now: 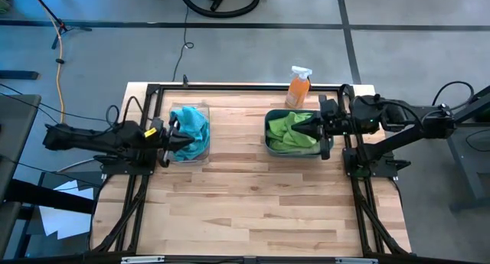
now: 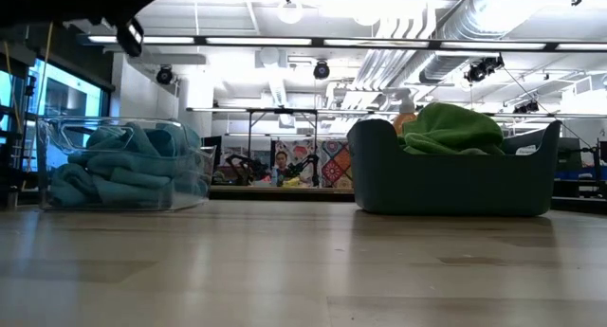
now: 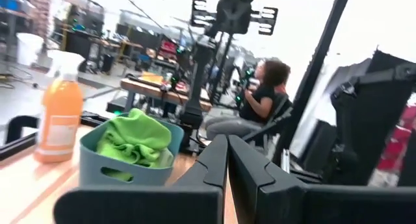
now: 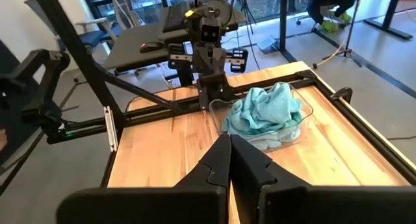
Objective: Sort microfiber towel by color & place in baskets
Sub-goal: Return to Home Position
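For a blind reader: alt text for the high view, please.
On a wooden table, blue towels fill a clear bin and green towels a teal tub. The shut left gripper hangs over the bin, the shut right gripper over the tub.

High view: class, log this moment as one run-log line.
blue towels in clear bin | green towels in teal tub | left gripper shut, at clear bin | right gripper shut, at teal tub

Towels (image 1: 191, 126) in left bin (image 1: 191, 160) and right bin (image 1: 269, 147), bottle (image 1: 298, 89) behind latter
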Robot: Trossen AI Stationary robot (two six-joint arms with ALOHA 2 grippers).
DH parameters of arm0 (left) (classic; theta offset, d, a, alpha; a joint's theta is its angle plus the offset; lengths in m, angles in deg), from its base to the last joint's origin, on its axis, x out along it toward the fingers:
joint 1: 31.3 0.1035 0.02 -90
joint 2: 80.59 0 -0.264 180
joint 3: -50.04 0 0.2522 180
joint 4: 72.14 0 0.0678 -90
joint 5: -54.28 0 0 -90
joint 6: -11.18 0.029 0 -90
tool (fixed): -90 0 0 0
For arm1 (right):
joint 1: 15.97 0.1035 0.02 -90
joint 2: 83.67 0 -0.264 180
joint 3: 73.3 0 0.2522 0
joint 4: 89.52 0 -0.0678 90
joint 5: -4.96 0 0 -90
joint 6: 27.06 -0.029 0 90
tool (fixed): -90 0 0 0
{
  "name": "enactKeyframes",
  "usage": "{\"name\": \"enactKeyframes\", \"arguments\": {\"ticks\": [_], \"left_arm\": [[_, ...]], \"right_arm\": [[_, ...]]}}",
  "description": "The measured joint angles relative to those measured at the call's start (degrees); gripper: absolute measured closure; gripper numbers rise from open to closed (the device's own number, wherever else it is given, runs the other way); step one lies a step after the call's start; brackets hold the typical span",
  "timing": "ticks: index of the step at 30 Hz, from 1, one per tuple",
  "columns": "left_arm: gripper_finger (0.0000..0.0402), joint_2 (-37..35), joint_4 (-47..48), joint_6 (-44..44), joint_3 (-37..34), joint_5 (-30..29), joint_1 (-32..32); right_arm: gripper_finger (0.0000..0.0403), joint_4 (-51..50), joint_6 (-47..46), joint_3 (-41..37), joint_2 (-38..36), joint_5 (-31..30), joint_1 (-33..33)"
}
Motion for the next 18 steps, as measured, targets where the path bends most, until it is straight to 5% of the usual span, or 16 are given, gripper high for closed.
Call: {"name": "enactKeyframes", "arguments": {"ticks": [18], "left_arm": [[0.0401,-19.37,3.45,-3.51,-13.35,-5.26,0.00]], "right_arm": [[0.0403,-1.22,-5.49,-0.05,0.02,-1.40,0.03]]}}
